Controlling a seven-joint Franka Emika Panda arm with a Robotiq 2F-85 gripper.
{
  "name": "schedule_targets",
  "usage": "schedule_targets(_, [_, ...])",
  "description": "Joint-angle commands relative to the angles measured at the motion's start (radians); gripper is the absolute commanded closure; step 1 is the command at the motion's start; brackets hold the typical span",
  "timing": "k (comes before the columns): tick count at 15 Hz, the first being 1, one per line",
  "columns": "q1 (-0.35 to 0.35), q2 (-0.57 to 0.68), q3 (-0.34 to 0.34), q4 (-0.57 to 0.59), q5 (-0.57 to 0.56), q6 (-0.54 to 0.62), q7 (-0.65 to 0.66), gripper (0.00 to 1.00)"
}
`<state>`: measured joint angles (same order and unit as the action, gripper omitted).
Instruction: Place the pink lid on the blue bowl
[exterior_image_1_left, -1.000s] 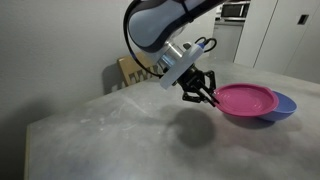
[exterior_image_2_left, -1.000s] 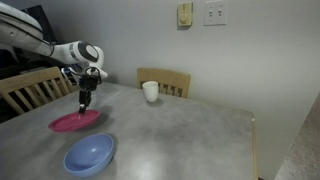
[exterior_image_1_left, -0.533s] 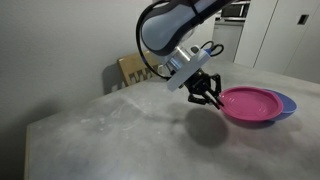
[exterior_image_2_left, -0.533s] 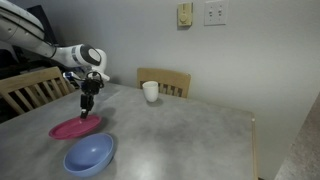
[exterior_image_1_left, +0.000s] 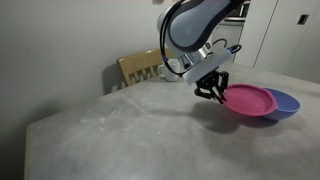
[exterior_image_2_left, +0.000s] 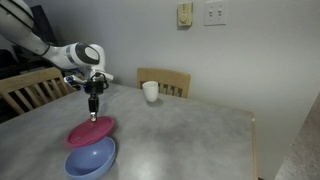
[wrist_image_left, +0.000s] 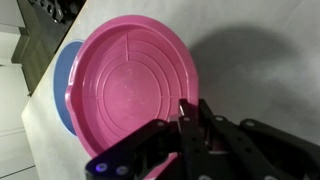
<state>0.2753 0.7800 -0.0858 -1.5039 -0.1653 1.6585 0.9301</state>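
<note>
The pink lid (exterior_image_1_left: 247, 99) is a round magenta disc held just above the table, its far edge overlapping the blue bowl (exterior_image_1_left: 285, 103). In an exterior view the pink lid (exterior_image_2_left: 90, 131) hangs over the back rim of the blue bowl (exterior_image_2_left: 92, 160). My gripper (exterior_image_1_left: 217, 92) is shut on the lid's near rim; it also shows from the side (exterior_image_2_left: 93, 116). In the wrist view the fingers (wrist_image_left: 190, 112) pinch the rim of the pink lid (wrist_image_left: 125, 85), and the blue bowl (wrist_image_left: 66, 85) peeks out behind it.
A white mug (exterior_image_2_left: 150, 91) stands at the table's back edge. A wooden chair (exterior_image_1_left: 140, 68) stands behind the grey table (exterior_image_1_left: 130, 135); in an exterior view another chair (exterior_image_2_left: 25, 90) stands at its side.
My gripper has carried the pink lid sideways toward the blue bowl; the lid now partly overlaps the bowl.
</note>
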Motion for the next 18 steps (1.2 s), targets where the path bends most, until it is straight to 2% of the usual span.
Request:
schedule_targets(1, [-0.036, -0.173, 0.011, -0.22, -0.055, 0.134, -0.089, 0.97])
schedule_targets(3, [-0.057, -0.234, 0.016, -0.281, -0.056, 0.172, -0.135, 0.97])
schedule_targets(9, [-0.1, -0.351, 0.021, -0.374, -0.041, 0.189, -0.254, 0.97])
schedule_targets(18, [-0.118, -0.312, 0.017, -0.386, -0.031, 0.182, -0.295, 0.97])
